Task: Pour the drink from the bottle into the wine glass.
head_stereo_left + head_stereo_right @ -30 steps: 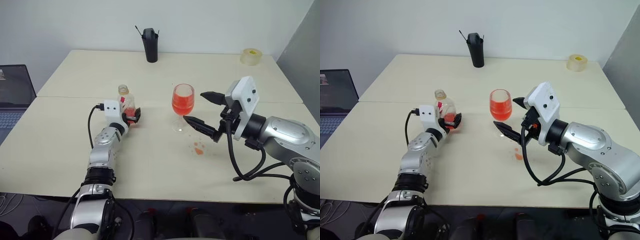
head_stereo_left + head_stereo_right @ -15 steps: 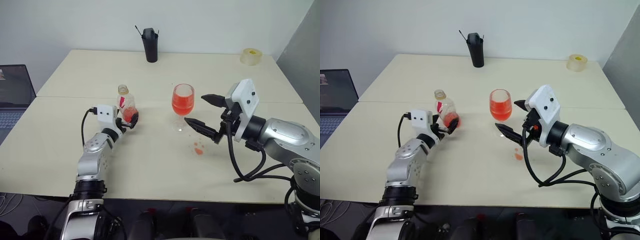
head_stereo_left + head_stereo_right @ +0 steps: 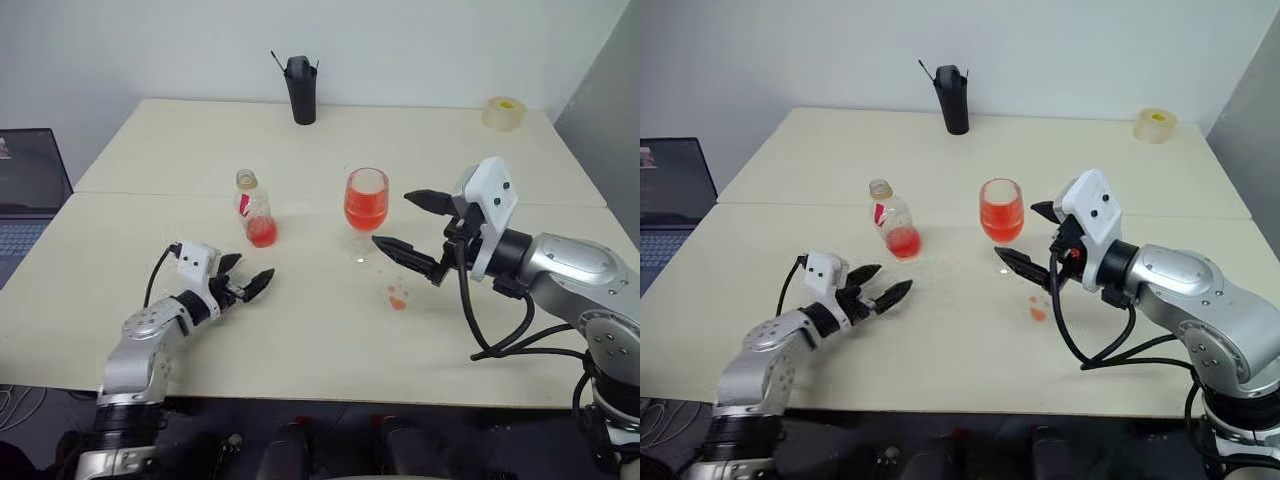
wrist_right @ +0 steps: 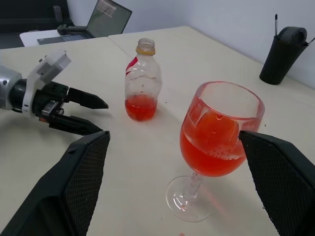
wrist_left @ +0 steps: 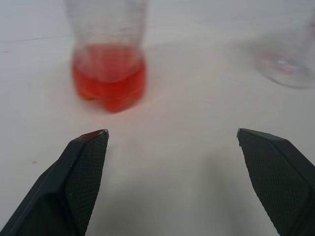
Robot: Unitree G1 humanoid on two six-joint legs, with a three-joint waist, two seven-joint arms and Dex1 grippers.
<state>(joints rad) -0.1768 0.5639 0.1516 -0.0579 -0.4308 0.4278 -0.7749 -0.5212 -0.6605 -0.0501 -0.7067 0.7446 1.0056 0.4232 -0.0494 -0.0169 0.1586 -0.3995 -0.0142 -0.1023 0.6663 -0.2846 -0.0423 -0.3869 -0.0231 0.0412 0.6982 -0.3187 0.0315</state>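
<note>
One left gripper [image 3: 245, 280] is hovering nearest, jaws apart and empty, just short of the single bottle [image 3: 256, 208] standing upright. Beside the bottle, one wine glass [image 3: 366, 213] is holding the drink [image 3: 365, 208]; the right gripper [image 3: 413, 225] is flanking it, jaws spread, not touching.

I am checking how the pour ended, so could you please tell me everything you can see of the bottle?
The bottle is small, clear plastic, with a rounded body, a narrow neck, an open mouth and a red label patch. It stands upright on the table, left of the wine glass, with a little red-orange drink left in its base. Nothing touches it; the open left gripper sits apart from it.
</note>
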